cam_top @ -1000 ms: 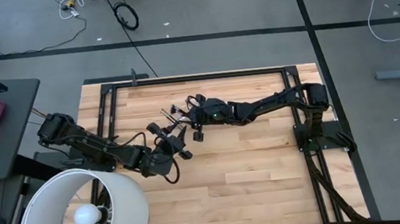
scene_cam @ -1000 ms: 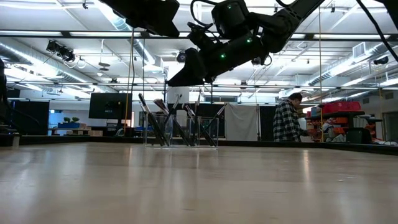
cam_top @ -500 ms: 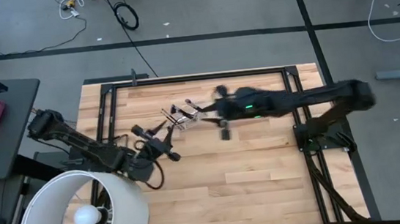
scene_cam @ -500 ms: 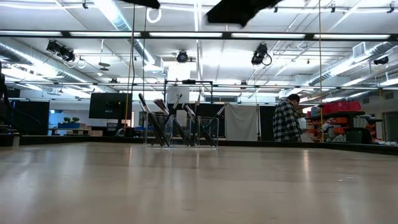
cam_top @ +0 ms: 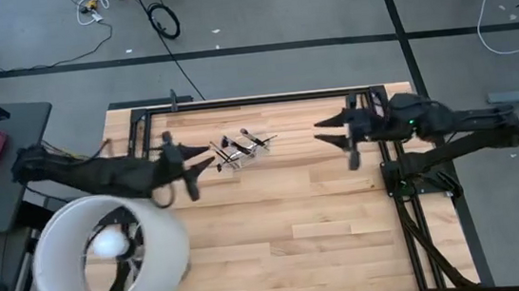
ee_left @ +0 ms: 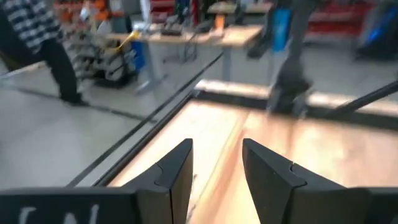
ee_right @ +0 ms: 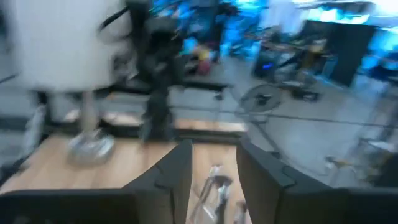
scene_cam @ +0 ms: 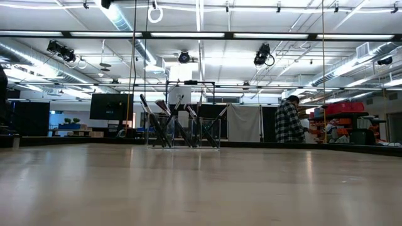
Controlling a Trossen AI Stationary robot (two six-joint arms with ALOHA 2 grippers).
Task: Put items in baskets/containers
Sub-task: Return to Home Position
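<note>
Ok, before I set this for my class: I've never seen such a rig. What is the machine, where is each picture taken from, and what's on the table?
It is a robot with two dark jointed arms, each ending in a two-finger gripper. The overhead picture looks straight down on the pale wooden table: the left gripper and the right gripper hang either side of a small clear plastic cup holding slim dark makeup brushes. The low picture looks level across the tabletop at the same cup. The other two come from cameras on the wrists; both grippers are open and hold nothing. The big white lampshade stands beside the left arm.
</note>
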